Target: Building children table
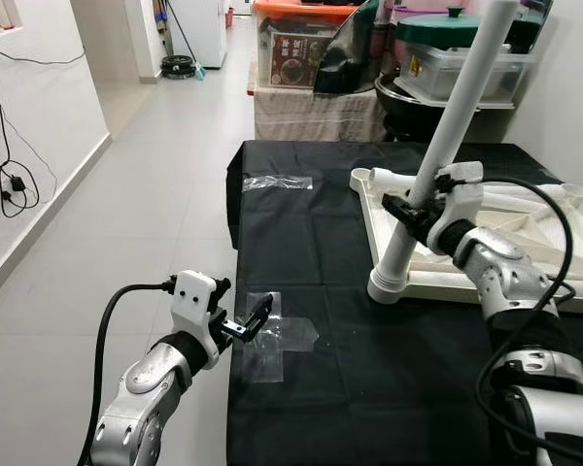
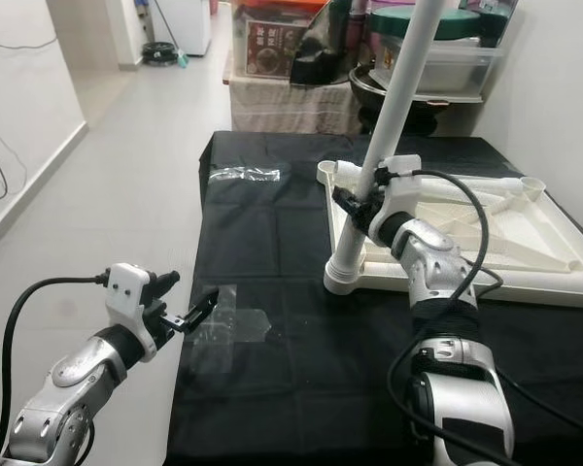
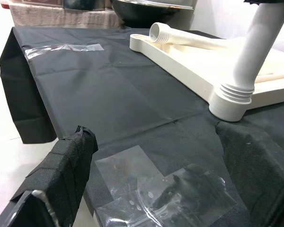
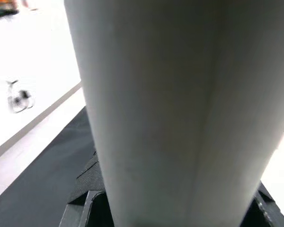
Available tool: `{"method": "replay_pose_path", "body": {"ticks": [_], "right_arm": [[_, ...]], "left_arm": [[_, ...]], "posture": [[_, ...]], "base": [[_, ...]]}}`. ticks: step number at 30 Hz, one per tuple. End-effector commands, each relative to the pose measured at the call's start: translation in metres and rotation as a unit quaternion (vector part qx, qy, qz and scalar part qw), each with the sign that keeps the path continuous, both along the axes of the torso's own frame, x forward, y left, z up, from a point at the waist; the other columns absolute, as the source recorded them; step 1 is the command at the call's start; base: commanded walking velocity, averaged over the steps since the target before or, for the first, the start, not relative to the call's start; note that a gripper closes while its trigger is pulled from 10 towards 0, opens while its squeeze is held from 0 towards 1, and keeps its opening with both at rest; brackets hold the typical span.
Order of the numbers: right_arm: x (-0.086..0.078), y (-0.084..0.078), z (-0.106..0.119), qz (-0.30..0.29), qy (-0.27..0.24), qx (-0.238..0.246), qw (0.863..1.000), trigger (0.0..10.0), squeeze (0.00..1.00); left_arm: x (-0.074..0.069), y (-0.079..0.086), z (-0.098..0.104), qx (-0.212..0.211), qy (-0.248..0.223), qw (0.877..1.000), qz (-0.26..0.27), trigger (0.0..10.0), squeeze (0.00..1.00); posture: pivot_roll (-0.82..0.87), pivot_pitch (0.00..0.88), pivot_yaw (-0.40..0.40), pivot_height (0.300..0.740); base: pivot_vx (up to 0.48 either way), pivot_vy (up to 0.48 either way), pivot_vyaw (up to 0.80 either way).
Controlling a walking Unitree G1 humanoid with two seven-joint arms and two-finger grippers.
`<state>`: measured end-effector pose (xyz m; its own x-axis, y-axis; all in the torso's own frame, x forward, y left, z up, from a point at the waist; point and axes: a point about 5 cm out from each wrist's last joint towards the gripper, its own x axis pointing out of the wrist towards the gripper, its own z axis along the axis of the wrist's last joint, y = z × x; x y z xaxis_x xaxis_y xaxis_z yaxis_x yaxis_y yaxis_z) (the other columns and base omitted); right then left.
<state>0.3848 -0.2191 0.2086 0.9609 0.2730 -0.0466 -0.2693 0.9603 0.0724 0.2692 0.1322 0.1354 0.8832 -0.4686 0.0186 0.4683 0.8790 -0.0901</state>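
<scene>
A cream plastic table top lies upside down on the black-covered table. A long white table leg stands tilted at the top's near left corner, its threaded base at the corner socket. My right gripper is shut on the white table leg about a third of the way up. The leg is close up between its jaws in the right wrist view. My left gripper is open at the table's left edge, low over clear tape. Another socket sticks out at the top's far corner.
Clear tape patches hold the black cloth down. Storage boxes and a green-lidded pot stand behind the table. Cables hang on the left wall. Tiled floor stretches along the left.
</scene>
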Motion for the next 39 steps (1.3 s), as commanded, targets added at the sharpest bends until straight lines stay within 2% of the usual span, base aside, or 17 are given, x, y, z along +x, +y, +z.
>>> {"method": "replay_pose_path", "body": {"ticks": [1, 2, 3, 4, 6, 12, 13, 16, 17, 22, 23, 29, 33, 34, 36, 37, 39], "right_arm": [[0.003, -0.006, -0.017, -0.096, 0.045, 0.008, 0.994, 0.0, 0.0], [0.001, -0.02, -0.013, -0.239, 0.034, 0.024, 0.97, 0.0, 0.0], [0.001, -0.02, -0.013, -0.239, 0.034, 0.024, 0.97, 0.0, 0.0], [-0.008, -0.029, -0.004, -0.367, 0.002, 0.046, 0.929, 0.0, 0.0], [-0.017, -0.03, -0.001, -0.436, -0.012, 0.068, 0.897, 0.0, 0.0], [-0.02, 0.001, -0.012, -0.428, 0.033, 0.105, 0.897, 0.0, 0.0], [-0.018, 0.01, -0.014, -0.41, 0.053, 0.108, 0.904, 10.0, 0.0], [-0.016, 0.014, -0.01, -0.393, 0.052, 0.11, 0.911, 10.0, 0.0], [-0.016, 0.012, -0.002, -0.384, 0.033, 0.119, 0.915, 10.0, 1.0], [-0.013, 0.004, 0.017, -0.364, -0.009, 0.124, 0.923, 10.0, 1.0], [-0.01, 0.002, 0.026, -0.339, -0.022, 0.125, 0.932, 10.0, 0.0], [0.002, -0.006, 0.036, -0.093, -0.062, 0.101, 0.989, 10.0, 0.0], [0.001, -0.019, 0.028, -0.022, -0.05, 0.041, 0.998, 10.0, 0.0], [0.001, -0.021, 0.022, -0.002, -0.038, 0.018, 0.999, 7.9, 0.0], [0.001, -0.023, 0.018, 0.012, -0.03, 0.004, 0.999, 7.9, 0.0], [0.002, -0.023, 0.016, 0.018, -0.026, -0.009, 0.999, 1.0, 0.0], [0.002, -0.022, 0.014, 0.021, -0.024, -0.018, 0.999, 1.0, 0.0]], "left_arm": [[-0.001, 0.0, -0.003, 0.001, 0.007, 1.0, -0.002, 10.0, 0.0], [-0.002, 0.002, -0.003, 0.002, 0.008, 1.0, 0.0, 10.0, 0.0], [-0.002, 0.002, -0.003, 0.002, 0.008, 1.0, 0.0, 10.0, 0.0], [-0.003, 0.003, -0.004, 0.003, 0.009, 1.0, 0.0, 10.0, 0.0], [-0.003, 0.003, -0.004, 0.004, 0.009, 1.0, 0.0, 10.0, 0.0], [-0.001, 0.0, -0.003, 0.002, 0.009, 1.0, -0.003, 10.0, 0.0], [-0.001, 0.0, -0.003, 0.001, 0.01, 1.0, -0.003, 10.0, 0.0], [-0.001, 0.001, -0.003, 0.001, 0.01, 1.0, -0.002, 10.0, 0.0], [-0.002, 0.002, -0.004, 0.001, 0.012, 1.0, -0.002, 10.0, 0.0], [-0.004, 0.002, -0.006, 0.001, 0.014, 1.0, -0.001, 10.0, 0.0], [-0.004, 0.001, -0.006, 0.0, 0.015, 1.0, -0.002, 10.0, 0.0], [-0.003, 0.001, -0.005, 0.001, 0.014, 1.0, -0.004, 10.0, 0.0], [-0.001, 0.004, -0.005, 0.004, 0.013, 1.0, -0.002, 10.0, 0.0], [-0.001, 0.003, -0.005, 0.004, 0.013, 1.0, -0.002, 10.0, 0.0], [-0.001, 0.003, -0.005, 0.004, 0.013, 1.0, -0.002, 10.0, 0.0], [-0.002, 0.002, -0.005, 0.004, 0.013, 1.0, -0.004, 10.0, 0.0], [-0.002, 0.001, -0.006, 0.004, 0.014, 1.0, -0.005, 10.0, 0.0]], "posture": [[0.07, 0.0, -0.076, 0.74], [0.07, 0.0, -0.073, 0.74], [0.07, 0.0, -0.073, 0.74], [0.08, 0.0, -0.073, 0.74], [0.07, 0.0, -0.073, 0.74], [0.08, 0.0, -0.074, 0.74], [0.08, 0.0, -0.074, 0.74], [0.08, 0.0, -0.074, 0.74], [0.08, 0.0, -0.074, 0.74], [0.07, 0.0, -0.074, 0.74], [0.06, 0.0, -0.071, 0.74], [0.07, 0.0, -0.074, 0.74], [0.07, 0.0, -0.073, 0.74], [0.07, 0.0, -0.074, 0.74], [0.07, 0.0, -0.074, 0.74], [0.08, 0.0, -0.073, 0.74], [0.08, 0.0, -0.072, 0.74]], "base": [[0.0, 0.0, 0.0], [0.0, 0.0, 0.0], [0.0, 0.0, 0.0], [0.0, 0.0, 0.0], [0.0, 0.0, 0.0], [0.0, 0.0, 0.0], [0.0, 0.0, 0.0], [0.0, 0.0, 0.0], [0.0, 0.0, 0.0], [0.0, 0.0, 0.0], [0.0, 0.0, 0.0], [0.0, 0.0, 0.0], [0.0, 0.0, 0.0], [0.0, 0.0, 0.0], [0.0, 0.0, 0.0], [0.0, 0.0, 0.0], [0.0, 0.0, 0.0]]}}
